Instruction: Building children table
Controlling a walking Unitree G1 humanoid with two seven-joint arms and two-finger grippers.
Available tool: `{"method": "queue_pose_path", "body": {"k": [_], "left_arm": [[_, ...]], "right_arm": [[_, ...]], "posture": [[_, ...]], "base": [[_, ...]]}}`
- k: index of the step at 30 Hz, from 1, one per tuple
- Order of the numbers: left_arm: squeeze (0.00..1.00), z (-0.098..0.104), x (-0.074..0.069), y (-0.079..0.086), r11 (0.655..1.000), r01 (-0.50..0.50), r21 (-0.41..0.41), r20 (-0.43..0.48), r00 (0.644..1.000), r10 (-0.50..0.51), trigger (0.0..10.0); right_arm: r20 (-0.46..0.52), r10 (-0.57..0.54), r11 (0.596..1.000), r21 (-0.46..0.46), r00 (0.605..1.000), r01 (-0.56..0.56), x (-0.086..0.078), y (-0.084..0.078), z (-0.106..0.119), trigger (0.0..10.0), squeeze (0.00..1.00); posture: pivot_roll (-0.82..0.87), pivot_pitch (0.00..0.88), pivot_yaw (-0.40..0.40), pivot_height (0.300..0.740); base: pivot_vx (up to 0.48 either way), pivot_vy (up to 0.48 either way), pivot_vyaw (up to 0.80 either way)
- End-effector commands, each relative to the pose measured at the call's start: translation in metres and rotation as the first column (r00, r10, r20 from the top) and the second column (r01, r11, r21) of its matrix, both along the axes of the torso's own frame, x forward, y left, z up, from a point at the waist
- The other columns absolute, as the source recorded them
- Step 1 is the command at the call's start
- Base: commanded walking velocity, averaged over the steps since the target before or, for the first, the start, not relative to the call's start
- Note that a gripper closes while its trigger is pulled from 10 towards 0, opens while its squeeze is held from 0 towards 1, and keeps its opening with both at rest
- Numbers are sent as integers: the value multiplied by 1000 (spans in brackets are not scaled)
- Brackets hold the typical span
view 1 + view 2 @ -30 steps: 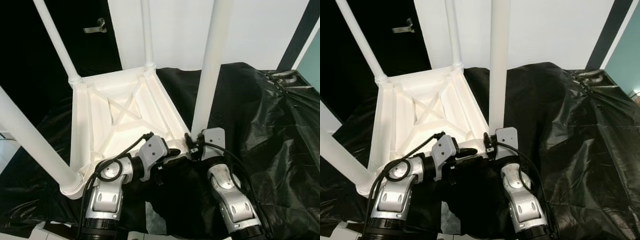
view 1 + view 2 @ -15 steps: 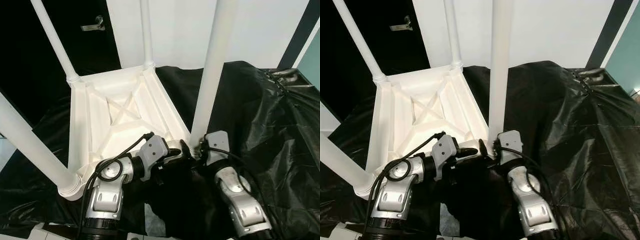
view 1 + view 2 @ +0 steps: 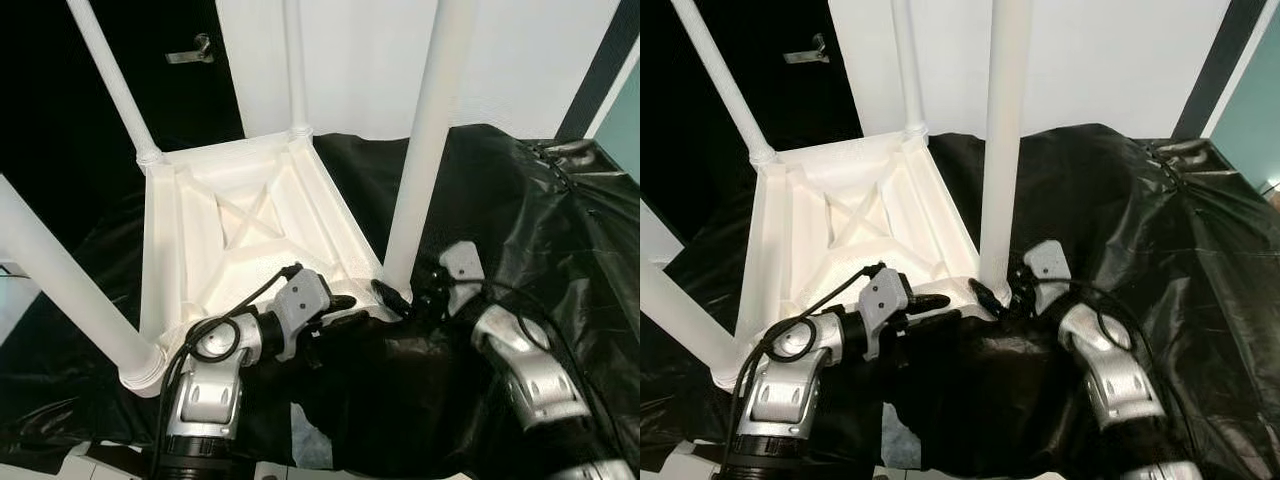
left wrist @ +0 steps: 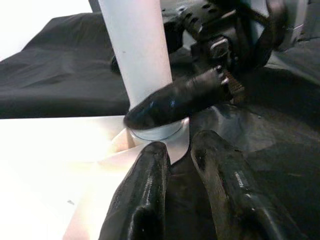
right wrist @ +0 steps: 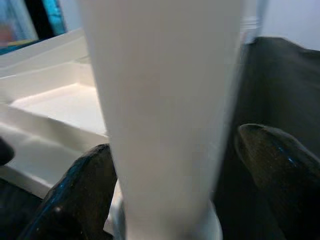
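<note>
White plastic children's table (image 3: 240, 230) lies upside down, centre-left of the left eye view, ribbed underside up with an X brace, four round legs sticking up. Looks like light, stiff moulded plastic, smooth and probably slippery on the round legs, so best hold is low on a leg near its socket or on the rim edge, not high up where it would lever and wobble. Right gripper (image 3: 398, 293) sits at the base of the near leg (image 3: 420, 150), centre-right of frame; in the right wrist view its fingers (image 5: 75, 190) stand spread either side of the leg, not clamped on it. Left gripper (image 3: 345, 310) is lower centre at the table's near corner, fingers (image 4: 145, 200) close together with only a narrow gap, holding nothing, tips just beside the same leg's collar. Table rests on a crinkled black plastic sheet (image 3: 520, 220) covering the right and bottom of frame, soft and slick, so the table could slide. White wall (image 3: 350, 60) at top centre, dark door with a handle (image 3: 190, 55) upper left, teal strip at far right edge.
</note>
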State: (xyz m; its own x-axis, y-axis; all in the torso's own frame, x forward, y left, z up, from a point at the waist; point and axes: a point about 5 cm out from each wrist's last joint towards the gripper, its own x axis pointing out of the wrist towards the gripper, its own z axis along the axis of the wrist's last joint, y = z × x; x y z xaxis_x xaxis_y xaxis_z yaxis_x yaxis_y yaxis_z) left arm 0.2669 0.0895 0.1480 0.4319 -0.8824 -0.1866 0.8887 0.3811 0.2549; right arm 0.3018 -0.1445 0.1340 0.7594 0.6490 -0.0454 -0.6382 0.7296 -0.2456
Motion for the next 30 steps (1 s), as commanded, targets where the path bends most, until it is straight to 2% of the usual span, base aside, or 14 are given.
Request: {"method": "queue_pose_path", "body": {"k": [1,4,5,7,8,18,23,24,25,27,30], "left_arm": [[0,4,11,7,971,-234,-51,65,969,237,10000],[0,6,12,7,970,-239,-53,70,968,242,10000],[0,6,12,8,968,-244,-53,75,966,247,10000],[0,7,11,9,967,-248,-54,78,965,251,10000],[0,7,11,10,966,-254,-54,80,963,258,10000],[0,6,10,12,963,-263,-54,77,961,267,10000],[0,7,10,11,964,-260,-53,77,962,264,10000],[0,7,10,11,965,-258,-53,77,962,262,10000],[0,7,10,11,965,-258,-53,77,962,262,10000],[0,7,10,10,966,-253,-51,76,963,257,10000],[0,7,10,10,967,-250,-51,75,964,254,10000]], "right_arm": [[-16,43,998,-34,999,-44,2,4,-5,10000,0],[-24,100,993,-54,995,-101,7,11,-5,9922,0],[-27,131,989,-60,991,-132,7,14,-5,4353,0],[-30,159,985,-60,987,-160,6,15,-6,4353,0],[-33,174,983,-56,984,-175,6,16,-6,0,0],[-40,163,986,-35,986,-165,4,11,-8,0,0],[-35,60,997,-39,998,-61,3,10,-13,0,0],[-26,-11,999,-38,1000,10,3,12,-15,0,0],[-26,-11,999,-38,1000,10,3,12,-15,0,0],[-15,-113,993,-23,993,112,0,17,-17,0,0],[-11,-172,985,-5,985,172,-2,21,-18,0,0]], "posture": [[59,0,5,740],[76,0,-7,740],[82,0,-10,740],[82,0,-10,740],[88,0,-15,740],[85,0,-15,740],[80,0,-7,740],[77,0,-3,740],[77,0,-3,740],[73,0,3,740],[70,0,7,740]], "base": [[0,0,0],[0,0,0],[0,0,0],[0,0,0],[0,0,0],[0,0,0],[0,0,0],[0,0,0],[0,0,0],[0,0,0],[0,0,0]]}}
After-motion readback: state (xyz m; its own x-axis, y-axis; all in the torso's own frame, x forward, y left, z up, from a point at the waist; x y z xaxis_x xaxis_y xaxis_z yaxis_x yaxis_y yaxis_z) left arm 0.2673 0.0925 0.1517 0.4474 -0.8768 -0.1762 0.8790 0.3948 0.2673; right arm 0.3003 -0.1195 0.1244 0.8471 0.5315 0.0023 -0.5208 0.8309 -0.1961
